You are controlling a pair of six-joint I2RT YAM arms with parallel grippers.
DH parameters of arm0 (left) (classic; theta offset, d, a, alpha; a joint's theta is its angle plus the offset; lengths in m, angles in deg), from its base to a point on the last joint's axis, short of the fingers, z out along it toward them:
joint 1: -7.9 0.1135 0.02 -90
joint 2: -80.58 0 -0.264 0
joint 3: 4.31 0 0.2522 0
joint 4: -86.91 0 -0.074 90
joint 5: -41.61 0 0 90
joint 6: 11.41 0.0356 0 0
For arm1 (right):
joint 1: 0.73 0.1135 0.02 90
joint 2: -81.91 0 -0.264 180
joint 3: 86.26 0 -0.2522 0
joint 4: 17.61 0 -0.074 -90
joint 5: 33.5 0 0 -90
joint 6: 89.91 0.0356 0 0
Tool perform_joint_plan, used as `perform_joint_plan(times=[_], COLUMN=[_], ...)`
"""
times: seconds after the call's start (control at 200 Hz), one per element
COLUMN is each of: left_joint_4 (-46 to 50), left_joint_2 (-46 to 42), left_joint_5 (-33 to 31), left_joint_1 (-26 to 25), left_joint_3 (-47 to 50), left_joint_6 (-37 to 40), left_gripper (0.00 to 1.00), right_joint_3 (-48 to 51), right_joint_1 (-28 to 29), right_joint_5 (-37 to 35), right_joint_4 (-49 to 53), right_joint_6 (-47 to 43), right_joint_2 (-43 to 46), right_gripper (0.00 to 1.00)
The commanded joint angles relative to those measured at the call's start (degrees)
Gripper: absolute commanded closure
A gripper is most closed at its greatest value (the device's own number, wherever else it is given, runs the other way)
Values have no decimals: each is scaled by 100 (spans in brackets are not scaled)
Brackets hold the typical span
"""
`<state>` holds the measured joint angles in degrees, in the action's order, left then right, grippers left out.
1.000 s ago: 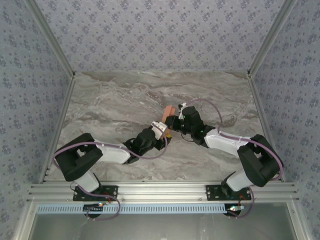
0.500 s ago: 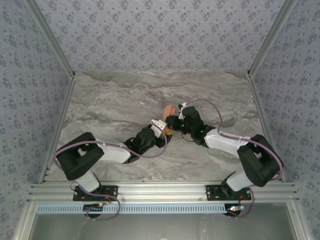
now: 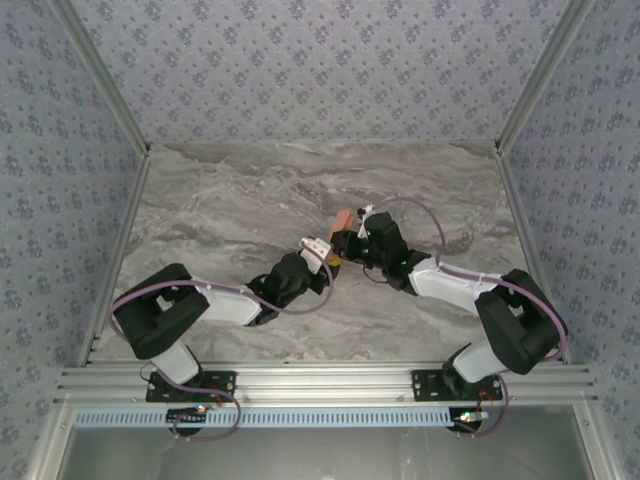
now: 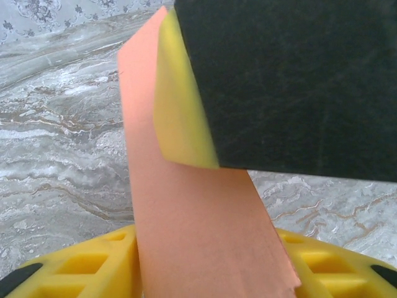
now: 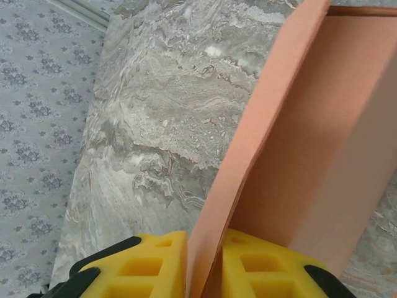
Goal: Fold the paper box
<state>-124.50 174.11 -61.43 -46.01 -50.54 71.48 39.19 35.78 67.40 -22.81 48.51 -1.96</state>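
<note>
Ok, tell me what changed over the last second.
The left gripper edged slightly farther out over the table, and the paper box shifted a little toward the right arm's side. The right gripper stayed where it was, with the box between its fingers.

Left tool [image 3: 326, 254], right tool [image 3: 346, 244], nearly touching

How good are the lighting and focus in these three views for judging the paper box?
Top external: soft, even light, no glare; the paper box is small but sharp. Left wrist: the box is very near and slightly soft, the marble table behind crisper. Right wrist: likewise, with its inner face shaded darker.
</note>
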Motion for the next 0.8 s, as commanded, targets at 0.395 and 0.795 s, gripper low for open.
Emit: perform_joint_plan(times=[0.395, 0.795], left_joint_4=[16, 1021], left_joint_2=[-252, -569], left_joint_5=[947, 3093], left_joint_1=[439, 1186], left_joint_3=[80, -392], left_joint_6=[319, 1275], left_gripper=[58, 63], right_joint_3=[-94, -667], right_joint_1=[-508, -1245], right_joint_5=[-481, 152], right_joint_4=[1671, 3013], right_joint_6=[-1024, -3865], right_joint_2=[1407, 1660], right_gripper=[52, 45])
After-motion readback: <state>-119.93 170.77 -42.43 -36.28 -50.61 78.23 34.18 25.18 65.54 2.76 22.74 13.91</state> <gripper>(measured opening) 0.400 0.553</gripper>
